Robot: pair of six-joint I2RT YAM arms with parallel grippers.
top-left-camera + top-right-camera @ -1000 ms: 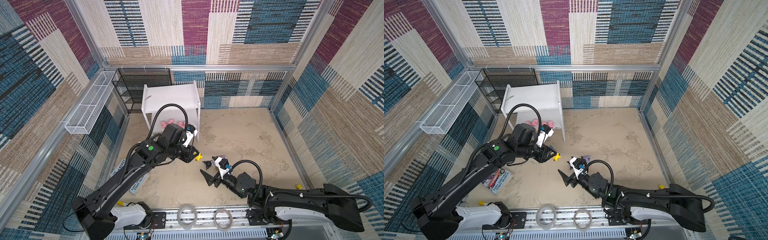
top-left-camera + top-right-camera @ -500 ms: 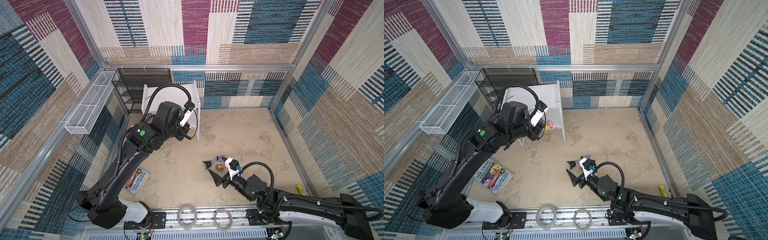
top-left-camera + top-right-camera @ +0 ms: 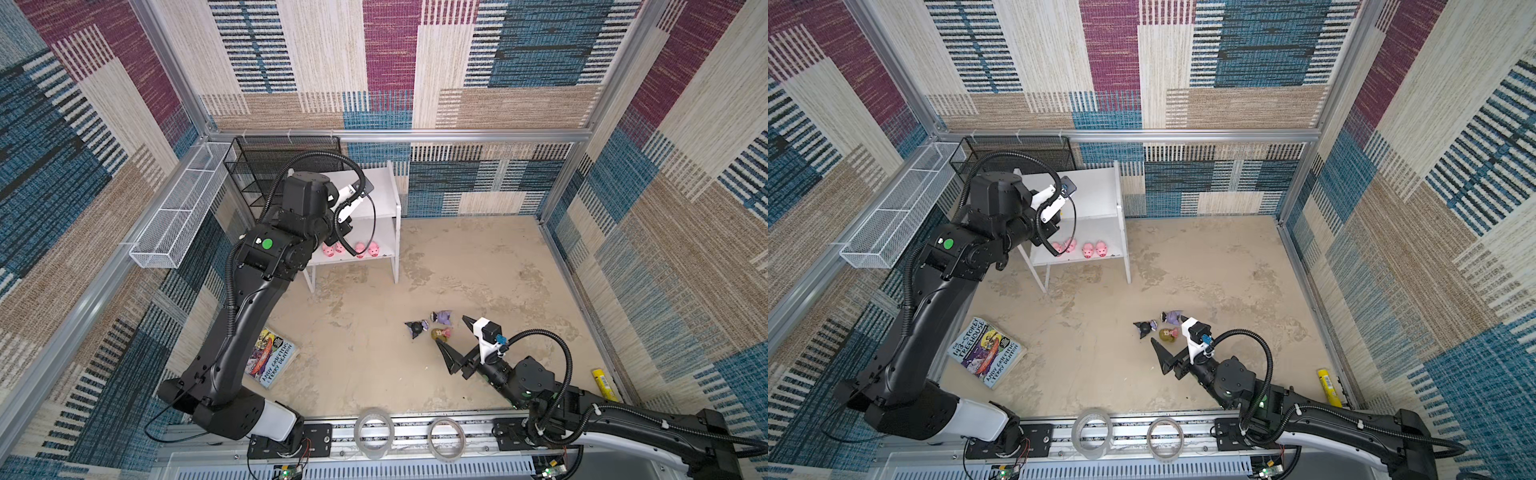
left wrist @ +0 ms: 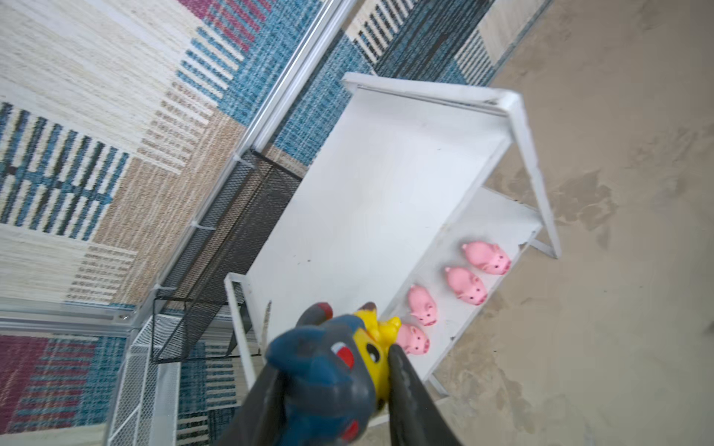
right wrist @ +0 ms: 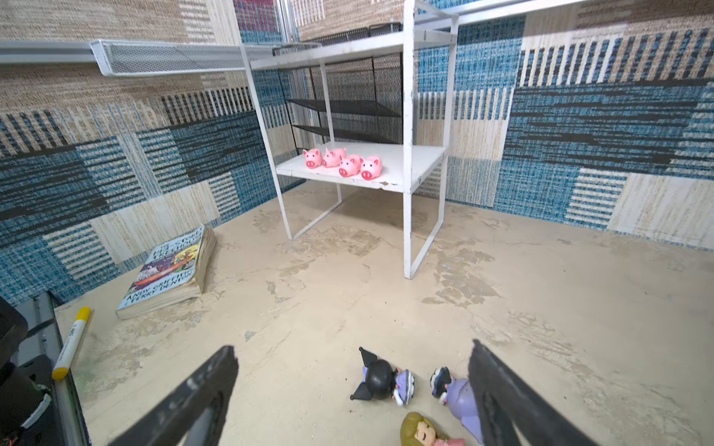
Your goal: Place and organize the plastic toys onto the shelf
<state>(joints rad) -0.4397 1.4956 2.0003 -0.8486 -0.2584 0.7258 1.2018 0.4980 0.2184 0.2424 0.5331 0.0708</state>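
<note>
left fingers [image 4: 405,386] clamp hooded toy [image 4: 373,349] above shelf [image 4: 367,193], far left | right fingers [image 5: 498,386] wide over doll [image 5: 421,432] and two dark toys [image 5: 380,380] on table [image 5: 386,289], near right | pigs [image 4: 469,285] on the shelf's lower level | toys likely light, hard, slick: pinch body sides, not thin ears

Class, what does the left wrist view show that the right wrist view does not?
Only left wrist: the yellow blue-hooded toy, clamped in the left gripper. Only right wrist: the open right gripper, two black-and-purple figures, the blond doll, the paperback book, a yellow-capped marker. Both: four pink pigs on the lower board of the white shelf.
</note>
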